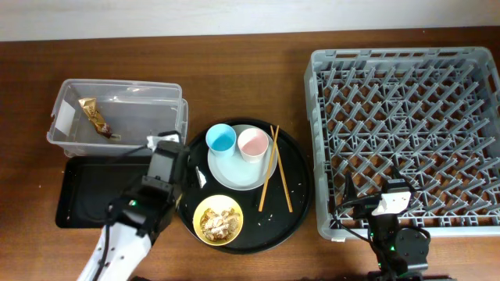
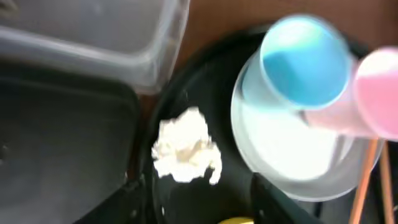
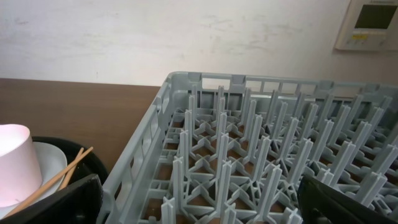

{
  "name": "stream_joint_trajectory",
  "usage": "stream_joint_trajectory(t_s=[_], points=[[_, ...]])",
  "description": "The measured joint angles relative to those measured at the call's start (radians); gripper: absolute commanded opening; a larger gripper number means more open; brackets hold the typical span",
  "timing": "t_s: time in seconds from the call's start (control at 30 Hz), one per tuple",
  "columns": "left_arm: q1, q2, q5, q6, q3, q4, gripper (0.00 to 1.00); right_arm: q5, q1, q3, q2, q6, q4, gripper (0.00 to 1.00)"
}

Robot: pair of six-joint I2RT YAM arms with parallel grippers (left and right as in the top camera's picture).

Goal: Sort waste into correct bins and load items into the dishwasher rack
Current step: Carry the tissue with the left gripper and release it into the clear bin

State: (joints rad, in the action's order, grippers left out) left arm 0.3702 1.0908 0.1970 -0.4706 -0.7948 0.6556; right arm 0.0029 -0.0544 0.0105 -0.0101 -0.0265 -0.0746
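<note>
The crumpled white tissue wad [image 2: 185, 145] lies on the round black tray's left edge. My left gripper [image 2: 199, 205] is open just above it, with nothing held; in the overhead view it [image 1: 178, 168] hovers between the tub and the tray. The brown-gold wrapper [image 1: 95, 117] lies in the clear tub [image 1: 117, 97]. The flat black tray [image 1: 86, 195] lies in front of the tub. The blue cup [image 1: 221, 139] and pink cup [image 1: 253, 144] rest on the pale plate [image 1: 234, 176], with the chopsticks at its right. The yellow bowl [image 1: 218, 219] holds tan scraps. My right gripper [image 3: 205, 211] is open at the front edge of the grey rack [image 1: 406, 133].
The large round black tray [image 1: 301, 187] carries the plate, cups, chopsticks and bowl, with a few crumbs on it. A strip of brown table lies between this tray and the rack. A white wall with a wall panel [image 3: 372, 23] stands behind the table.
</note>
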Motion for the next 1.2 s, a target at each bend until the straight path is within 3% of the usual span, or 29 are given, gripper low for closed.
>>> stream_joint_trajectory(t_s=[0.13, 0.17, 0.3, 0.5, 0.63, 0.67, 0.73, 0.77, 0.87, 0.93, 0.97, 1.03, 1.2], points=[[0.0, 0.21, -0.064, -0.031, 0.0, 0.0, 0.87, 0.0, 0.0, 0.0, 0.0, 0.001, 0.0, 0.98], [0.0, 0.265, -0.068, -0.032, 0.0, -0.013, 0.94, 0.0, 0.0, 0.0, 0.0, 0.0, 0.0, 0.98], [0.0, 0.426, -0.067, -0.017, 0.0, -0.13, 0.94, 0.0, 0.0, 0.0, 0.0, 0.0, 0.0, 0.98], [0.0, 0.438, -0.028, -0.016, 0.0, -0.174, 0.85, 0.0, 0.0, 0.0, 0.0, 0.0, 0.0, 0.98], [0.0, 0.467, -0.021, -0.012, 0.0, -0.174, 0.84, 0.0, 0.0, 0.0, 0.0, 0.0, 0.0, 0.98], [-0.001, 0.473, -0.02, -0.012, 0.0, -0.174, 0.78, 0.0, 0.0, 0.0, 0.0, 0.0, 0.0, 0.98], [-0.001, 0.476, -0.021, -0.009, 0.0, -0.174, 0.54, 0.0, 0.0, 0.0, 0.0, 0.0, 0.0, 0.98], [-0.001, 0.476, -0.021, -0.005, 0.0, -0.174, 0.36, 0.0, 0.0, 0.0, 0.0, 0.0, 0.0, 0.98], [-0.001, 0.476, -0.021, 0.0, 0.0, -0.174, 0.17, 0.0, 0.0, 0.0, 0.0, 0.0, 0.0, 0.98], [-0.001, 0.476, -0.021, 0.001, 0.0, -0.174, 0.12, 0.0, 0.0, 0.0, 0.0, 0.0, 0.0, 0.98], [-0.001, 0.476, -0.021, -0.001, 0.0, -0.175, 0.02, 0.0, 0.0, 0.0, 0.0, 0.0, 0.0, 0.98], [-0.001, 0.451, -0.021, -0.001, 0.0, -0.173, 0.01, 0.0, 0.0, 0.0, 0.0, 0.0, 0.0, 0.98], [-0.001, 0.131, -0.016, 0.034, -0.008, -0.169, 0.01, 0.0, 0.0, 0.0, 0.0, 0.0, 0.0, 0.98]])
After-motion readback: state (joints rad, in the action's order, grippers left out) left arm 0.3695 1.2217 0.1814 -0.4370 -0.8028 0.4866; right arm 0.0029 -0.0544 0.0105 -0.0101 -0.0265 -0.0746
